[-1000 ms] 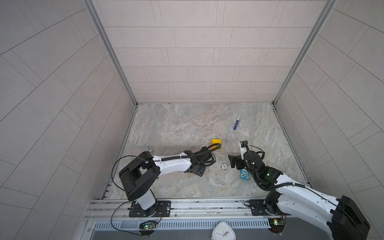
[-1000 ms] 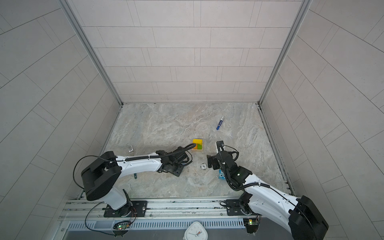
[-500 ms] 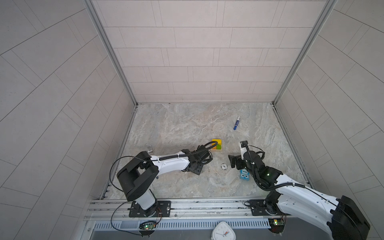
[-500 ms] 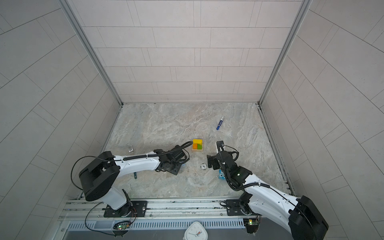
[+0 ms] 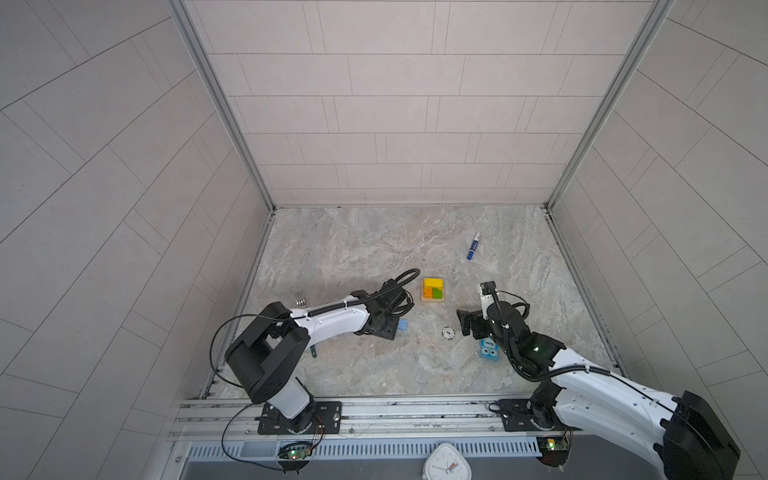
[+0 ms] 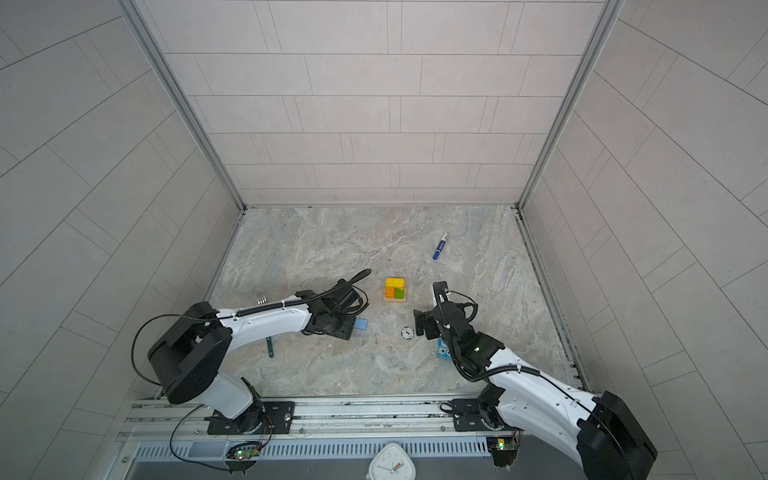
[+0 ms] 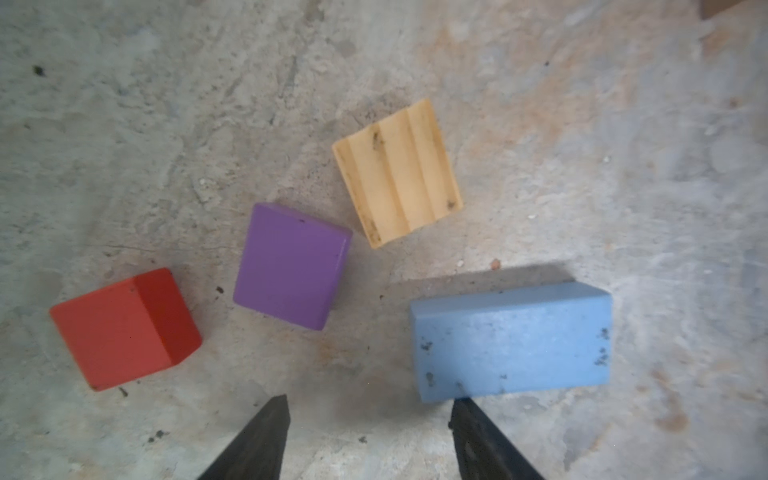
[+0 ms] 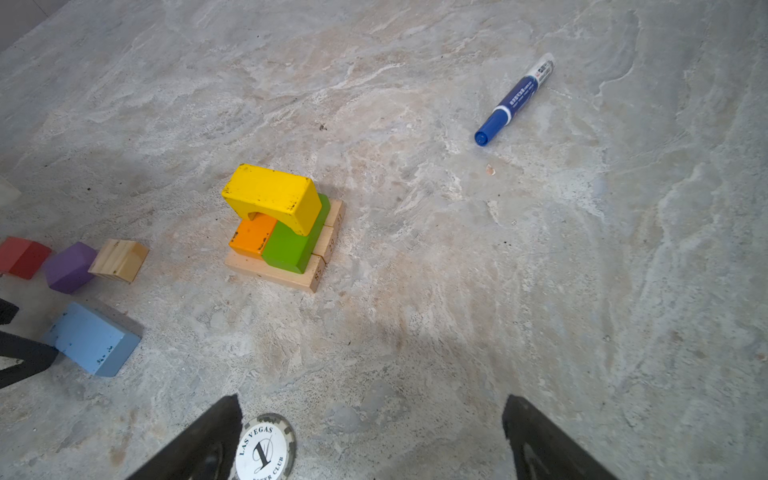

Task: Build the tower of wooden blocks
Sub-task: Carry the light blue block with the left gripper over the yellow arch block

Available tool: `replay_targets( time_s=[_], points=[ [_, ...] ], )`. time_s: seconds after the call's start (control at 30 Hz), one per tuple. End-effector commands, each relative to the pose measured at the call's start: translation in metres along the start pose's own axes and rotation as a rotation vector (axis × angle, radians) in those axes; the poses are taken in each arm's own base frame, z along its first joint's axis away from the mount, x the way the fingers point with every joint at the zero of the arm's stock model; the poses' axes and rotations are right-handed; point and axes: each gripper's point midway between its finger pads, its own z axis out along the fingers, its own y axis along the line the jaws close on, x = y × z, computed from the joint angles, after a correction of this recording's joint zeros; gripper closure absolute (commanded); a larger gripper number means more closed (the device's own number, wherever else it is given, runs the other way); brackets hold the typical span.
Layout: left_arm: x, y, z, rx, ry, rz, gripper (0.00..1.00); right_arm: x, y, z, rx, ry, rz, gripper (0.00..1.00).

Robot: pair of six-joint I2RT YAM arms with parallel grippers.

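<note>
Partial wood-block tower (image 8: pixel 282 226) stands centrally: 3 plain tan wooden bars (image 8: pixel 274 271), 1 orange block (image 8: pixel 251 237), 1 green block (image 8: pixel 291 246), 1 yellow arched block (image 8: pixel 270 193). Loose beside it: 1 red wooden cube (image 7: pixel 120 328), 1 purple wooden cube (image 7: pixel 291 266), 1 grooved natural-wood cube (image 7: pixel 397 172), 1 light-blue oblong block (image 7: pixel 511 340). Left gripper (image 7: pixel 368 401) parted, empty. Right gripper (image 8: pixel 372 399) spread wide, empty.

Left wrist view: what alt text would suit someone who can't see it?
A red cube, a purple cube, a ridged natural-wood cube and a light blue bar lie apart on a stone table. The left gripper stands open near the bar, nothing between its black fingertips.
</note>
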Motion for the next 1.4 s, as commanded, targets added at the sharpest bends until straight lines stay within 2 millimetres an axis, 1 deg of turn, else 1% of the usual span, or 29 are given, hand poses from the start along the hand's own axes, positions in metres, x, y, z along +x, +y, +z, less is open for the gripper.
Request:
replay_targets(
  time_s=[0.0, 0.07, 0.1, 0.17, 0.27, 0.33, 0.4, 0.47, 0.67, 0.87, 1.0, 1.13, 1.23, 1.37],
  points=[
    [-0.006, -0.008, -0.013, 0.050, -0.017, -0.015, 0.27, -0.003, -0.001, -0.001, 0.007, -0.001, 0.013, 0.00],
    [-0.007, -0.012, -0.017, 0.074, -0.022, -0.018, 0.23, -0.003, -0.001, -0.001, 0.007, -0.001, 0.013, 0.00],
    [-0.007, -0.014, -0.018, 0.087, -0.025, -0.017, 0.19, -0.002, -0.001, -0.001, 0.008, 0.000, 0.012, 0.00],
    [-0.009, -0.017, -0.023, 0.104, -0.038, -0.015, 0.15, -0.002, -0.001, 0.000, 0.006, 0.001, 0.012, 0.01],
    [-0.013, -0.020, -0.029, 0.121, -0.055, -0.016, 0.11, -0.002, -0.001, 0.000, 0.006, 0.003, 0.012, 0.00],
    [-0.015, -0.022, -0.032, 0.129, -0.066, -0.014, 0.10, -0.002, -0.001, 0.001, 0.007, 0.006, 0.012, 0.00],
    [-0.018, -0.024, -0.033, 0.130, -0.079, -0.015, 0.06, -0.003, 0.000, 0.001, 0.003, 0.004, 0.012, 0.00],
    [-0.021, -0.026, -0.033, 0.135, -0.087, -0.018, 0.06, -0.002, 0.003, 0.000, -0.014, 0.004, 0.006, 0.00],
    [-0.027, -0.032, -0.026, 0.130, -0.084, -0.024, 0.06, -0.003, 0.017, -0.003, -0.103, -0.008, -0.017, 0.00],
    [-0.033, -0.042, -0.017, 0.144, -0.076, -0.021, 0.11, -0.002, 0.034, -0.005, -0.204, -0.007, -0.050, 0.00],
    [-0.036, -0.043, -0.010, 0.130, -0.067, -0.023, 0.14, -0.002, 0.045, -0.007, -0.267, -0.010, -0.069, 0.00],
    [-0.034, -0.045, -0.003, 0.122, -0.046, -0.029, 0.18, -0.001, 0.054, -0.009, -0.321, -0.008, -0.086, 0.00],
    [-0.031, -0.045, 0.003, 0.114, -0.028, -0.032, 0.21, 0.001, 0.057, -0.010, -0.341, -0.006, -0.094, 0.00],
    [-0.030, -0.044, 0.008, 0.093, -0.023, -0.031, 0.22, 0.000, 0.057, -0.010, -0.341, -0.009, -0.092, 0.00]
  ],
)
